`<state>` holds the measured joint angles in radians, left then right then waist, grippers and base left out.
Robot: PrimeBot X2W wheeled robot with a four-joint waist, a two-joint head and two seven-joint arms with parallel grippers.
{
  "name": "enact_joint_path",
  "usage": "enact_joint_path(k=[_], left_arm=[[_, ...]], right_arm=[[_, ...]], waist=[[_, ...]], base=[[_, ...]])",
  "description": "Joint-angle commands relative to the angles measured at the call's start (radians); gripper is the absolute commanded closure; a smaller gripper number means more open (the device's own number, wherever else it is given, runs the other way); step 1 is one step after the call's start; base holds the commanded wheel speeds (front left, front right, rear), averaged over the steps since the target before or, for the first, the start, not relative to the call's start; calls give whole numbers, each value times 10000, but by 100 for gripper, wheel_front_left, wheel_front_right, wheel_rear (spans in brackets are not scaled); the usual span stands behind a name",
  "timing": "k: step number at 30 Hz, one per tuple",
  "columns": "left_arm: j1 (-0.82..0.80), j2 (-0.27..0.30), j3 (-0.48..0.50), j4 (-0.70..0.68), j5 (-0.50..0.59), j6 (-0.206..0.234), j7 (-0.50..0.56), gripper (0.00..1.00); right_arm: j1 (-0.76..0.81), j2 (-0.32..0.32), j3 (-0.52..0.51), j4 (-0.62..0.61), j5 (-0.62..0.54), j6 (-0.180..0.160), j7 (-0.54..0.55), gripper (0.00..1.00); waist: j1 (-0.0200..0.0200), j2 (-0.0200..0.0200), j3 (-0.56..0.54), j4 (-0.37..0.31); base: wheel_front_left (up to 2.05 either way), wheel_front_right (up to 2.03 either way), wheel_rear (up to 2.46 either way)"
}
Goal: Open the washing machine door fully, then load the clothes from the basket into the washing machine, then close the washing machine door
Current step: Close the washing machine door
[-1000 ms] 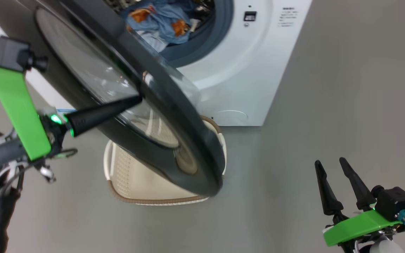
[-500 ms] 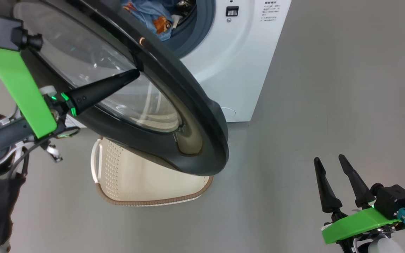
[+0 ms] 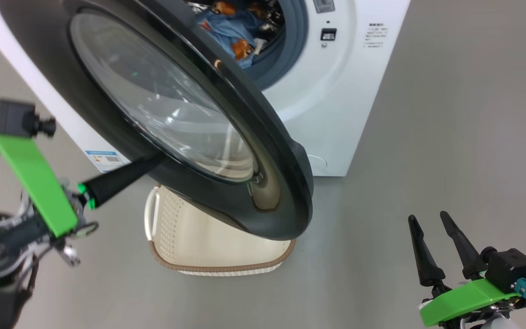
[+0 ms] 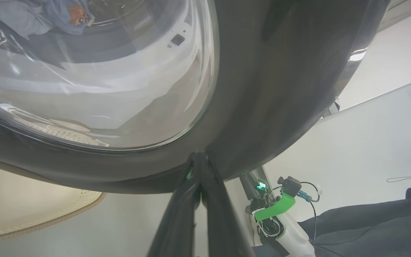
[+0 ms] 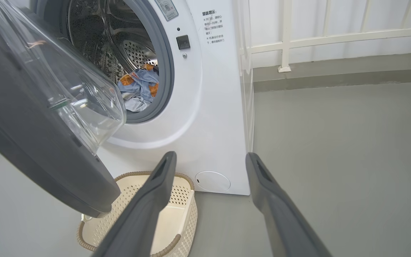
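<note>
Our left gripper, fingers pinched shut on nothing, now presses its tip on the black rim of the washing machine door, at 7 o'clock of the glass; half a second ago it lay on the glass itself. The clothes sit in the drum at 12 o'clock, so we judge only the closing remains. Our right gripper waits spread and empty at 4 o'clock. The door covers part of the basket at 6 o'clock, so we cannot confirm it is empty
</note>
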<state>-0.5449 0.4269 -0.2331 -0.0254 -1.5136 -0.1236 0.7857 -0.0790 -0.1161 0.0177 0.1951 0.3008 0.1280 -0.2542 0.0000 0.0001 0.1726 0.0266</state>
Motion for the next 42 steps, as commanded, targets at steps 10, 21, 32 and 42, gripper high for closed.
enact_joint_path(k=[10, 21, 32, 42], left_arm=[[1712, 846, 395, -145, 721, -71, -2133, 55], [2846, 1292, -518, 506, 1606, -71, -5759, 0], [2941, 1810, -1993, 1354, 2436, -71, -9534, 0], [3057, 1082, -1207, 2301, 4392, -71, -10469, 0]], right_arm=[[170, -187, 239, -160, -26, 27, -76, 0], [311, -270, 22, -76, -13, 27, -76, 0], [310, -204, -224, 14, 5, 27, -76, 0], [457, -213, -413, -7, 1, 27, -76, 0]], waist=[[0, -1, -260, 255], [0, -1, -236, 114], [0, -1, -295, -203], [0, -1, -409, -451]], base=[[0, 0, 0], [0, 0, 0], [0, 0, 0], [0, 0, 0]])
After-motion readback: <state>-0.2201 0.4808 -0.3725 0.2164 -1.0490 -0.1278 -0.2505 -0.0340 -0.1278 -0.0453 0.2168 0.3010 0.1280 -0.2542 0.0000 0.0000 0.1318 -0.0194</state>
